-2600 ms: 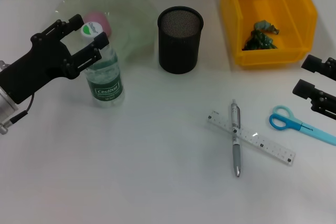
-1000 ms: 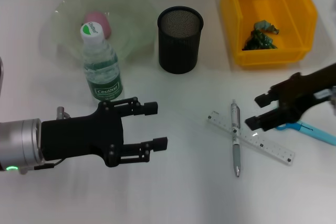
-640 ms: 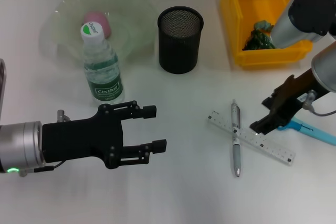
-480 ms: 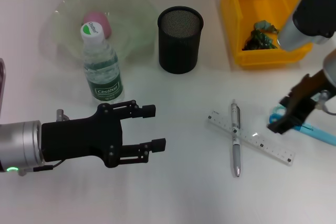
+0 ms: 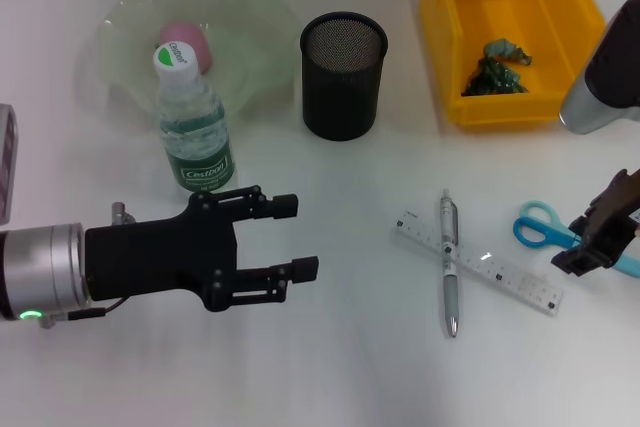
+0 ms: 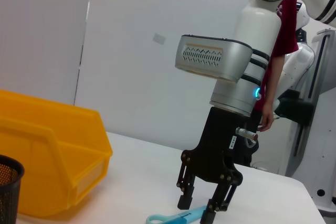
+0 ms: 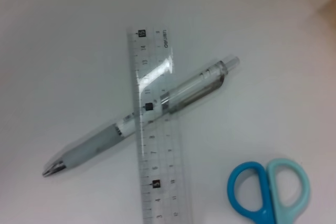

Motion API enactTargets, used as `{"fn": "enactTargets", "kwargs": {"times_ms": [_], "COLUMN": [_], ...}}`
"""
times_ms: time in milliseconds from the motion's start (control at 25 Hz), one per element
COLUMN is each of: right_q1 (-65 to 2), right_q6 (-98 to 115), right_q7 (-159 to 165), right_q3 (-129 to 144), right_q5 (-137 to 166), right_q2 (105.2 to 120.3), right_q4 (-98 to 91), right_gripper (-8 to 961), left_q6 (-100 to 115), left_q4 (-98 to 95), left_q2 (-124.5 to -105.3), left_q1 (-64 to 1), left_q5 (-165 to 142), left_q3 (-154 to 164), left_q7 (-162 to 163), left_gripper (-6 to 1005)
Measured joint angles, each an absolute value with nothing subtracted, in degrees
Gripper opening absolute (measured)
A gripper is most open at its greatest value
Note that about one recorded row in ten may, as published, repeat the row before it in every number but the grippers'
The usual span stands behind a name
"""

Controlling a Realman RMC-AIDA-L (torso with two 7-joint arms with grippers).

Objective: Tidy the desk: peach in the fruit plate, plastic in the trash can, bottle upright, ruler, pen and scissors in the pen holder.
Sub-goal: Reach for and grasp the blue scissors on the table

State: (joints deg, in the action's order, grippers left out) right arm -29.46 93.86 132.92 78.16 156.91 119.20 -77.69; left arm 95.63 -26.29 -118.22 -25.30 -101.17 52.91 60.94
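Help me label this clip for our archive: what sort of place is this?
Probably a robotics lab staged as a desk: a plain white table with a mesh pen holder and yellow bin, and, in the left wrist view, bare walls and another robot behind.

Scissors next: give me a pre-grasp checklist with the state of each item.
1. Right pincer open: ok, fingers apart in the left wrist view.
2. Right pincer over the scissors: ok, above the blades, handles toward the ruler.
3. Scissors lie apart from the ruler and pen: ok, a gap shows in the right wrist view.
4. Pen holder upright: ok; whether it is empty, cannot tell.
5. Left pincer out of the way: ok, open, empty, low on the robot's left, below the upright bottle.
6. Fingers straddle the blades: cannot tell.
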Motion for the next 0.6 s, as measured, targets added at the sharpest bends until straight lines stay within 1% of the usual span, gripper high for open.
{"fn": "enactTargets", "kwargs": {"times_ms": [40, 240, 600], "right_q1": [-29.3, -28.73, -28.65], "right_q6": [93.51, 92.89, 91.34], "right_q7": [132.82, 132.09, 130.73], "right_q3": [78.14, 77.86, 77.81], "right_q5": [157.08, 158.18, 159.4], "right_q2": [119.2, 119.14, 119.09], "right_q4": [-77.63, -77.9, -77.47], "right_gripper": [589, 419, 383], "left_q6": [95.62, 95.47, 95.44], "left_q4": [-26.26, -26.26, -26.26], "left_q2": [-118.25, -118.31, -118.4], "left_q1": [-25.39, -25.6, -25.75], "left_q5": [-101.17, -101.17, -101.14], "left_q3": [52.91, 52.91, 52.86], "left_q7": [60.96, 61.0, 61.09], "left_gripper": [743, 744, 744]}}
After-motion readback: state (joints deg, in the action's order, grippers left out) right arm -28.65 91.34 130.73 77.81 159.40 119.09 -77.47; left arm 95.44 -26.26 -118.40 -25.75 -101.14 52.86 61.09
